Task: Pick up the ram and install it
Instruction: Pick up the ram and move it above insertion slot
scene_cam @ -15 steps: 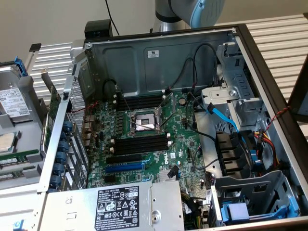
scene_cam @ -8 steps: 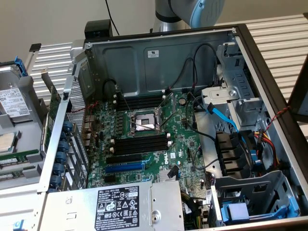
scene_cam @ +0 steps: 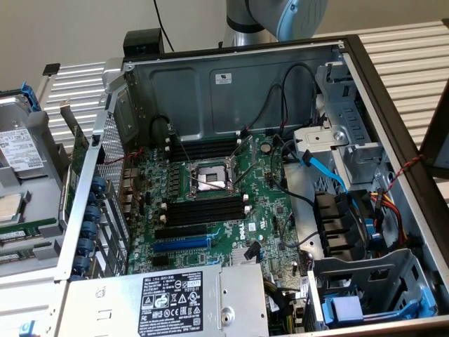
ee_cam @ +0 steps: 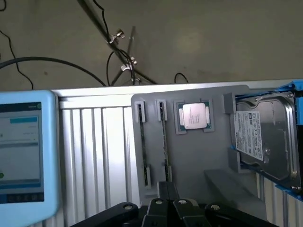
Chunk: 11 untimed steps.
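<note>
Clenched black end effector (ee_cam: 166, 190), fingers pressed together and grasping nothing, poised by one end of a grey parts tray (ee_cam: 199, 161) that rests on the slatted table (ee_cam: 99, 142). Just beyond the fingertips the ram (ee_cam: 164, 137) stands on edge in a narrow holder of the tray, seen as a thin dark line. A second, parallel holder (ee_cam: 139, 142) lies just beside it. Further along the tray sit a processor (ee_cam: 195, 116) and a hard drive (ee_cam: 265, 137); a pale-blue-framed screen (ee_cam: 23, 151) stands on the tray's other side.

Exterior view: robot arm (scene_cam: 280, 17) behind the open computer case (scene_cam: 393, 91), whose motherboard carries long black slots (scene_cam: 207, 210) that appear unfilled.

Step in hand, by judgement: approach to the ram, pick-up not yet made. A grasp calls for parted fingers, aligned to straddle the stick's thin edge.

Chips and label of the ram are hidden by the edge-on view. The second holder is occupied too. Hard drive and screen are cut off by the picture's edge.
</note>
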### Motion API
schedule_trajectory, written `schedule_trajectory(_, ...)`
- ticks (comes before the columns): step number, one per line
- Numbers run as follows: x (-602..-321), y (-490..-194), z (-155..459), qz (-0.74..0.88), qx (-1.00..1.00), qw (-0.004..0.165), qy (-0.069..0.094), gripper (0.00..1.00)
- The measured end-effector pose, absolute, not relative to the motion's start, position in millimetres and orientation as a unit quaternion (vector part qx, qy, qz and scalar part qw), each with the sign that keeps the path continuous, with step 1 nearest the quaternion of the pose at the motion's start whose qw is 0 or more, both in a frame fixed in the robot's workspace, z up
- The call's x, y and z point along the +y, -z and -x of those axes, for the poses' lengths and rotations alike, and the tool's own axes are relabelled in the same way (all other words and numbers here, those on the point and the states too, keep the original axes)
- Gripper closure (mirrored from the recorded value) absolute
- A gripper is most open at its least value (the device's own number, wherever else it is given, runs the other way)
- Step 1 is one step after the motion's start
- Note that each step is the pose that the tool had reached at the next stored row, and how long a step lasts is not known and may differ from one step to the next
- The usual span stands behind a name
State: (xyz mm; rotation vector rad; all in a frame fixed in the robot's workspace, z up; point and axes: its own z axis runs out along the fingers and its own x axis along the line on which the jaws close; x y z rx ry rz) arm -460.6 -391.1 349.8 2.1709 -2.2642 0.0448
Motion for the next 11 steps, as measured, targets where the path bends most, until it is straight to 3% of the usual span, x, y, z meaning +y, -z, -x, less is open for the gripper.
schedule_trajectory(11, -391.2, -348.9, 460.6, -0.697, -0.717, 0.001, -0.016, 0.89)
